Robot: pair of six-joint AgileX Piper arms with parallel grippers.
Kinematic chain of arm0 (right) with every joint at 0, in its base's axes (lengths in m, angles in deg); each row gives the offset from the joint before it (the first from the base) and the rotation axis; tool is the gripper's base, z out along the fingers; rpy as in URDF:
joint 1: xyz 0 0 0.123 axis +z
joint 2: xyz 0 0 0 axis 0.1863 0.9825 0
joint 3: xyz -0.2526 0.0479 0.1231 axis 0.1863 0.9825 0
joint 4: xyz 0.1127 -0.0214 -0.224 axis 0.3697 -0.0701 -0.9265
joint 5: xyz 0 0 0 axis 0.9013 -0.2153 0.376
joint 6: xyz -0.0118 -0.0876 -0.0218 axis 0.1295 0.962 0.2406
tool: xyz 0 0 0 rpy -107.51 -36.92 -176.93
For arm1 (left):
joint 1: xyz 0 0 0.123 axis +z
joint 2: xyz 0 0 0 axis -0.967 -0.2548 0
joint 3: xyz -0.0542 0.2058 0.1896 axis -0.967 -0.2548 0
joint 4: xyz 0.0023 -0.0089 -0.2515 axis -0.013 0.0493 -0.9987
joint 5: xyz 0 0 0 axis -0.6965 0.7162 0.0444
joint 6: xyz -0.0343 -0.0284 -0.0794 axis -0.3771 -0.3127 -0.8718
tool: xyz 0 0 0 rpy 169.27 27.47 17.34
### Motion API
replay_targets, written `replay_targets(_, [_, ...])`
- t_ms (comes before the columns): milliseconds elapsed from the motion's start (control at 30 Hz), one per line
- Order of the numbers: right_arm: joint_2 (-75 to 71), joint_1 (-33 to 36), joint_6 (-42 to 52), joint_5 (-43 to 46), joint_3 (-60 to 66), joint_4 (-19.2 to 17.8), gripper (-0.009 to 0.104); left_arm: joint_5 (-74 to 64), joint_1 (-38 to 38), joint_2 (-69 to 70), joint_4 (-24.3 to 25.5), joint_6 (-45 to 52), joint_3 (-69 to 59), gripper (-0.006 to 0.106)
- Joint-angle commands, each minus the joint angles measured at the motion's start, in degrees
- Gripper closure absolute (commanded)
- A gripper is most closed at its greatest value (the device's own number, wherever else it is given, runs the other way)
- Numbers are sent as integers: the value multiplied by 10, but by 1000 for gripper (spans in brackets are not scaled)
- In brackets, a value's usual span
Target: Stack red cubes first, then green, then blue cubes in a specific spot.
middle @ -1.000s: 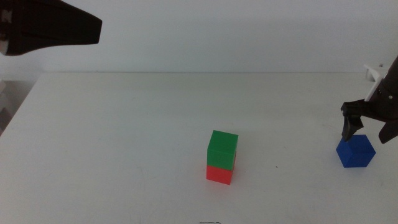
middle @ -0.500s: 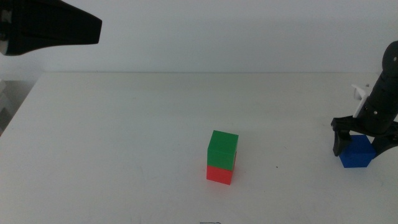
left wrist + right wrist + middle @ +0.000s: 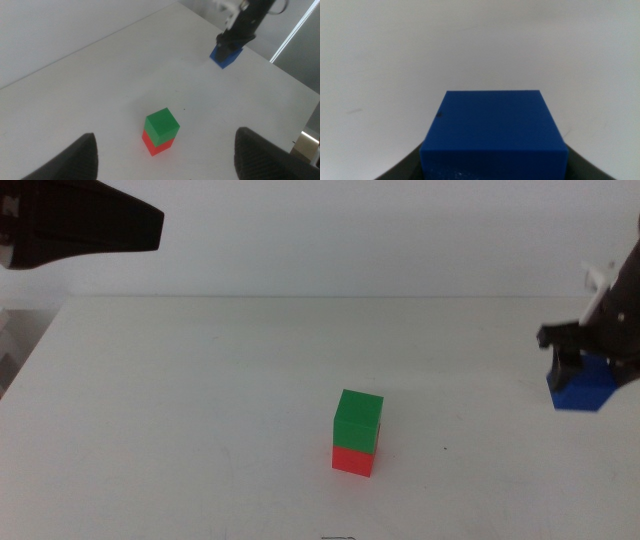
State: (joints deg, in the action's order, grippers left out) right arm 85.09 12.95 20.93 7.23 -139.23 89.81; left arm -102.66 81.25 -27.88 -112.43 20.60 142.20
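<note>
The green cube [image 3: 359, 420] sits on top of the red cube [image 3: 353, 459] near the middle of the white table [image 3: 200, 400]; the stack also shows in the left wrist view, green cube [image 3: 161, 123] over red cube [image 3: 159, 145]. My right gripper [image 3: 586, 368] is shut on the blue cube [image 3: 583, 392] and holds it a little above the table at the far right. In the right wrist view the blue cube [image 3: 494, 130] fills the space between the jaws. My left gripper [image 3: 100, 225] waits high at the back left, open and empty.
The table's back edge [image 3: 320, 296] meets a plain pale wall. In the left wrist view the right arm [image 3: 247, 20] stands over the blue cube [image 3: 225, 55] near the table's corner. Bare tabletop lies between the stack and the blue cube.
My right gripper came down around the blue cube, shut on it, and has lifted it off the table. The stack and the left arm have not moved.
</note>
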Motion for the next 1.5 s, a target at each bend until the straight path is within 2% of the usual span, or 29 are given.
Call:
replay_targets(0, [-74,19,-40,-51,-19,-4,96,7,-5,8,-32,-5,12,7])
replay_targets(100, [-116,42,-74,-54,-19,0,96,7,-5,8,-32,-5,12,7])
replay_targets(400, [-136,117,-126,-54,-19,52,96,7,-5,8,-32,-5,12,7])
replay_targets(533, [-122,173,-157,-54,-39,28,96,7,-5,8,-32,-5,12,7])
replay_targets(767, [-63,274,-160,-55,-150,34,96,7,-5,8,-32,-5,12,7])
replay_targets(867, [-21,298,-217,-55,-180,28,96,7,-5,8,-32,-5,12,7])
replay_targets(1000, [26,323,-287,-55,-208,28,96,7,-5,8,-32,-5,12,7])
replay_targets(1167, [50,348,-306,-55,-219,24,96,7,-5,8,-32,-5,12,7])
replay_targets(1467, [58,348,-324,-55,-219,11,96,7,-5,8,-32,-5,12,7])
